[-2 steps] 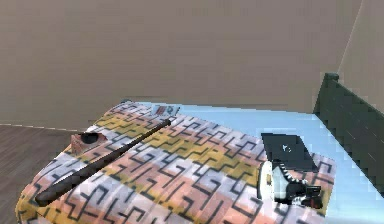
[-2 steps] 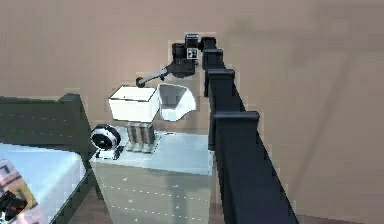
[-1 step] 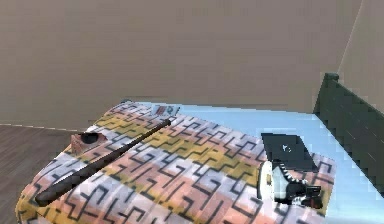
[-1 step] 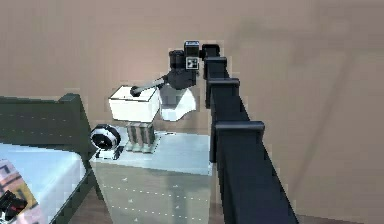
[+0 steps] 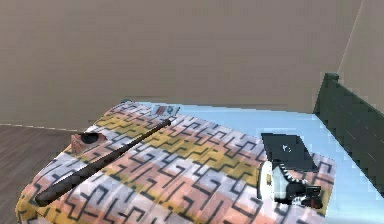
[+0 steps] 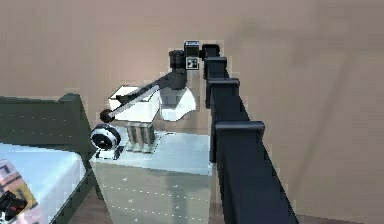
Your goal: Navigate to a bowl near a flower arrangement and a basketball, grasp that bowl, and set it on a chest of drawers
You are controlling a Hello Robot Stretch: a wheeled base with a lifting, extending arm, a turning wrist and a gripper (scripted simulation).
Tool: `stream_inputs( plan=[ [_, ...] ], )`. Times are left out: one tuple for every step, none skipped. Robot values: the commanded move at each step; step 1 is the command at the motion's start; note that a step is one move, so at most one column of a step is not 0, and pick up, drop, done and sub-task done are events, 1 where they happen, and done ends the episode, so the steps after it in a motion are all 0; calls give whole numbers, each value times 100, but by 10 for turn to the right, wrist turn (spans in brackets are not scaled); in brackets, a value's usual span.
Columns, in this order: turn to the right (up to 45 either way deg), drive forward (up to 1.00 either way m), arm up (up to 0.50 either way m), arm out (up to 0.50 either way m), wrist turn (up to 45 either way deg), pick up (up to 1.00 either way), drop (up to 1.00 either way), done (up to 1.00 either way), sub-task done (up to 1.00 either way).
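Note:
My arm (image 6: 235,130) reaches out as a dark bar over a white chest of drawers (image 6: 165,175). At its far end the gripper (image 6: 128,97) points toward the arm side view's left, above the chest's top. A white rounded thing (image 6: 180,106) and a round dark-and-white object (image 6: 103,138) stand on the chest at or behind the fingers, so I cannot tell whether the gripper holds anything. In the forward view, a small dark bowl-like thing (image 5: 89,138) sits at the left edge of a bed.
A bed with a patterned quilt (image 5: 200,165) carries a long dark bat (image 5: 110,160) and a flat black device (image 5: 290,152). Its dark headboard (image 5: 350,120) stands at the forward view's right. That headboard (image 6: 40,122) also stands left of the chest. Plain walls lie behind.

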Motion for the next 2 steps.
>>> stream_inputs(
  plan=[
    [0, 0, 0, 0, -450, 0, 0, 0, 0],
    [0, 0, 0, -40, 0, 0, 0, 0, 0]
  ],
)
